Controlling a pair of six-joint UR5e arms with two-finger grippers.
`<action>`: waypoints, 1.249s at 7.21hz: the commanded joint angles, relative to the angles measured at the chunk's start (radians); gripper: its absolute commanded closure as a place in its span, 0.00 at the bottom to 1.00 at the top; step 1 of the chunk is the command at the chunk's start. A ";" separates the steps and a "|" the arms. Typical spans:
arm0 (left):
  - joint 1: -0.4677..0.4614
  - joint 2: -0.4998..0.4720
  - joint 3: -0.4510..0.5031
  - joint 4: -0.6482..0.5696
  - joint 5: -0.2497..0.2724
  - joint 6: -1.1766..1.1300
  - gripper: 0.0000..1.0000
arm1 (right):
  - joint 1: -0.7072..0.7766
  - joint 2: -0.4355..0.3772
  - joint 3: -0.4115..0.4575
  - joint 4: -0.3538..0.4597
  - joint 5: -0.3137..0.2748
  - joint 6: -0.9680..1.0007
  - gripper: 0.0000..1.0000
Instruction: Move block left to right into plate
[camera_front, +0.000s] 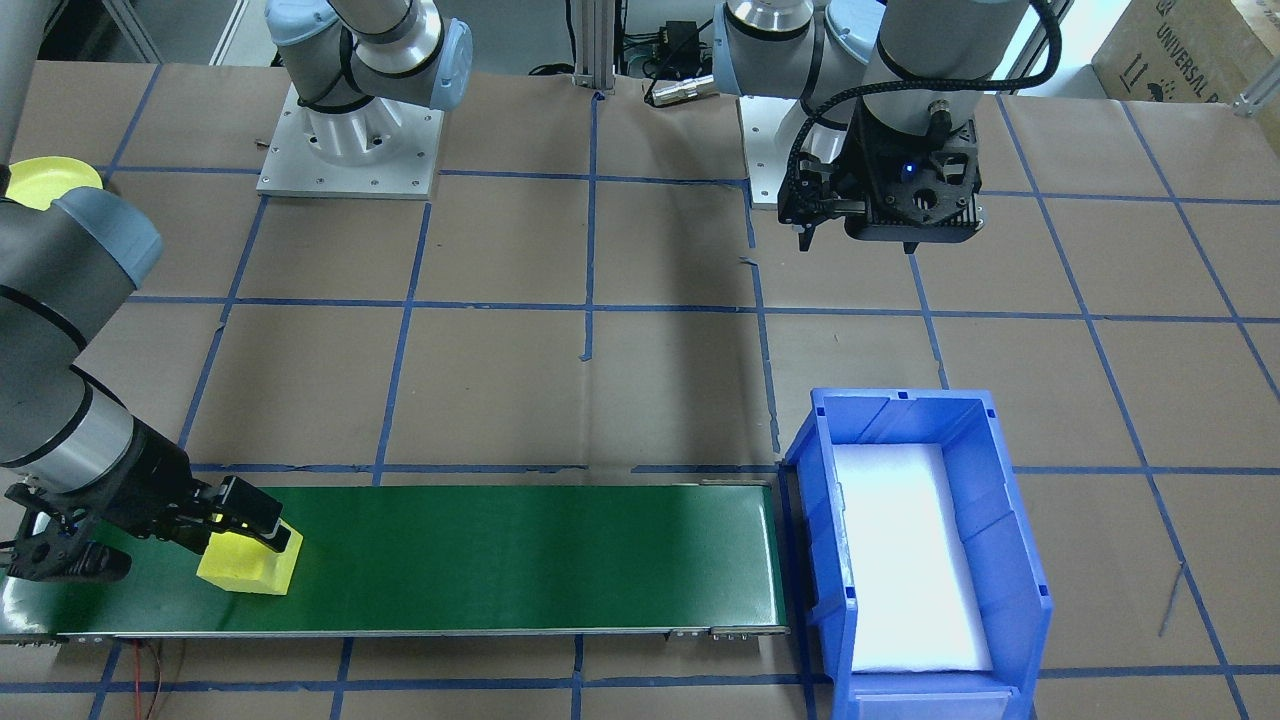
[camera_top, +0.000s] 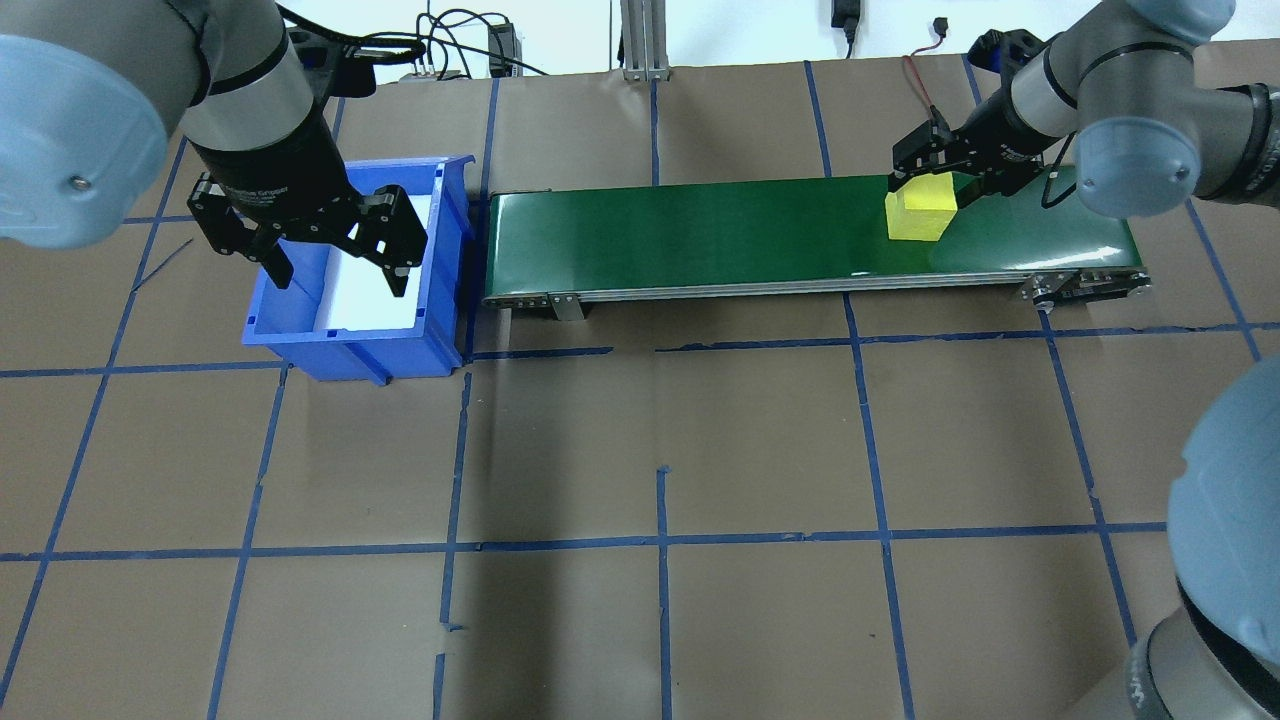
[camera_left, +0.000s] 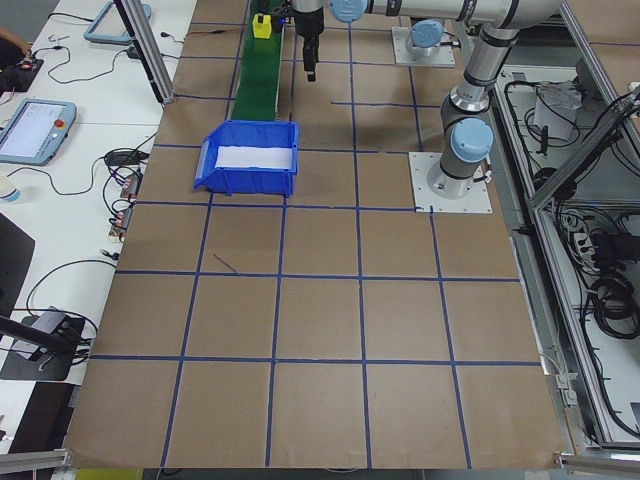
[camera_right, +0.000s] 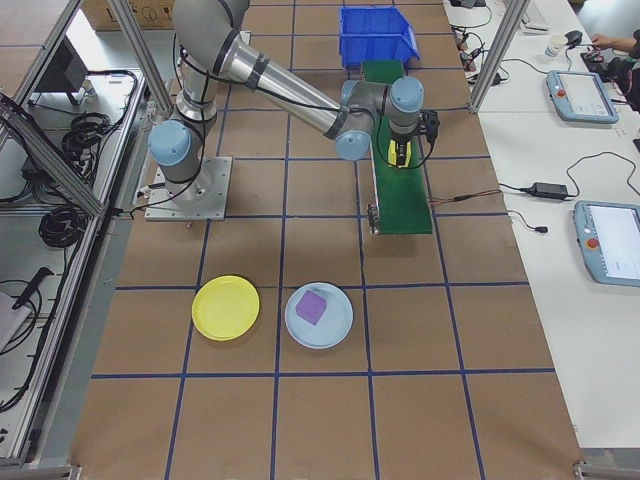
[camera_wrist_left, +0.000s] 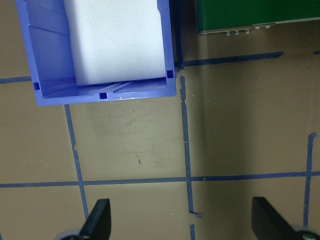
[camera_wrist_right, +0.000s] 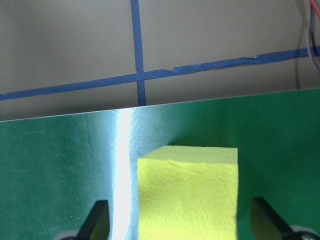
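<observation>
Right gripper (camera_top: 925, 180) spread wide astride block (camera_top: 920, 212), not clamped; left gripper (camera_top: 335, 262) open, empty; plate (camera_front: 50, 180) half hidden.

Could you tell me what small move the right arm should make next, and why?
Probably shut the right gripper on the yellow block. The block sits on the green conveyor belt between the open fingers, with visible gaps on both sides, so nothing grips it yet.
</observation>
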 joint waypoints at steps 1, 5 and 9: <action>0.000 0.000 -0.002 0.000 0.001 -0.002 0.00 | 0.000 0.028 -0.003 -0.011 -0.082 -0.001 0.00; 0.000 -0.005 -0.005 0.002 -0.017 -0.002 0.00 | -0.036 0.014 -0.016 -0.006 -0.301 -0.018 0.60; 0.000 -0.003 -0.005 0.002 -0.017 -0.001 0.00 | -0.278 -0.165 0.078 0.061 -0.302 -0.245 0.64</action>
